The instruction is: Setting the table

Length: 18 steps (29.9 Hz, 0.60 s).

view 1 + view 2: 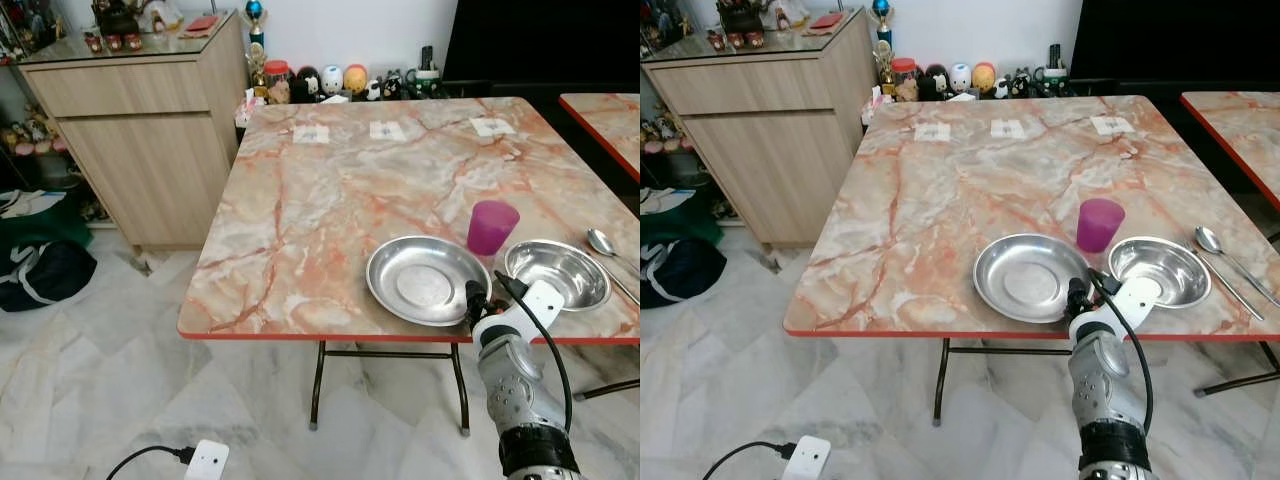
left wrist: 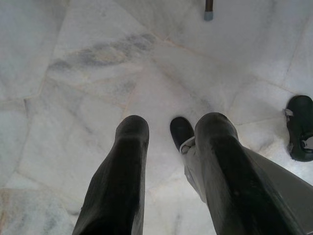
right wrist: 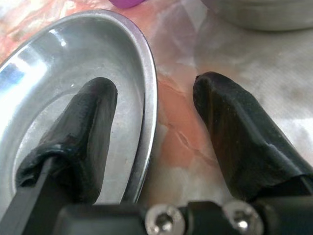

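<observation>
I see marble-pattern table (image 1: 330, 200) with red edge, pale marble floor, wooden cabinet (image 1: 140, 140) to left, figurines along wall. Near edge of table: steel plate (image 1: 427, 279), purple cup (image 1: 492, 227) just behind it, steel bowl (image 1: 558, 272) beside, spoon (image 1: 610, 248) further right. Right gripper (image 3: 154, 105) released, fingers straddling plate rim: one finger over plate, other over tabletop. Wrist camera shows that straddle; head views don't. Left gripper (image 2: 171, 142) spread, hanging over floor.

The surface (image 1: 300, 220) carries one steel plate (image 1: 427, 280), one steel bowl (image 1: 557, 274), one purple cup (image 1: 492, 227), one spoon and one other utensil. Three paper tags (image 1: 388, 130) lie along its far side.
</observation>
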Tool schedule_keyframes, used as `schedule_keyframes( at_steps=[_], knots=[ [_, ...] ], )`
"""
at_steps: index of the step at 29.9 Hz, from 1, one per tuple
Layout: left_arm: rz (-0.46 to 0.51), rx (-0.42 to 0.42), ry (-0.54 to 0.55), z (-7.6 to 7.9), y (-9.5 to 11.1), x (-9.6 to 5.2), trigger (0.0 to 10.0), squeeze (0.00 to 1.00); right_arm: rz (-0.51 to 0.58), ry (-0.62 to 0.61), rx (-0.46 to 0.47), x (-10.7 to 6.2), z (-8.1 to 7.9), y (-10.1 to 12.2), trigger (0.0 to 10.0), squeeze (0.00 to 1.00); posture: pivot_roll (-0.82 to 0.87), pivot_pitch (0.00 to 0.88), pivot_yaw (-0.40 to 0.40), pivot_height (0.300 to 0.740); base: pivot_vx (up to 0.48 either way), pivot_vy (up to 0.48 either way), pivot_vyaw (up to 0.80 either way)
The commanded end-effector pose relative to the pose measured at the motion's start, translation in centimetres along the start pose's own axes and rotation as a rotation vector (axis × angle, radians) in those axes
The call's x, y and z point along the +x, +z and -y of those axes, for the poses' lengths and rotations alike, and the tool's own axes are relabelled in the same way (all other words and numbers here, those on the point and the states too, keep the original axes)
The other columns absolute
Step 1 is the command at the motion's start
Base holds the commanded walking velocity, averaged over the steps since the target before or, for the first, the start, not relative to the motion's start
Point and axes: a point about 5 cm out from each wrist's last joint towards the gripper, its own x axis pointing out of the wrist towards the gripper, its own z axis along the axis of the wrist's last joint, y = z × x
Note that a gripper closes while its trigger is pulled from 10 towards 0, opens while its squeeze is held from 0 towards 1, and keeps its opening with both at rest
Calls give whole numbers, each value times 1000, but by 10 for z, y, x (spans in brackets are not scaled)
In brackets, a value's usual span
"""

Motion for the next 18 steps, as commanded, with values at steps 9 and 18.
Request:
schedule_keyframes(
  at_steps=[9, 18],
  knots=[
    [-13, -4, 14, -3, -1, 0, 10000, 0, -68, 18, -48, 2, -2, -11, 10000, 0, -43, 0, 13, 740, 0, 0, 0],
    [-24, 8, 22, -4, -3, 0, 10000, 0, -82, 60, -46, 1, -8, -18, 10000, 0, -42, 0, 14, 740, 0, 0, 0]
  ],
)
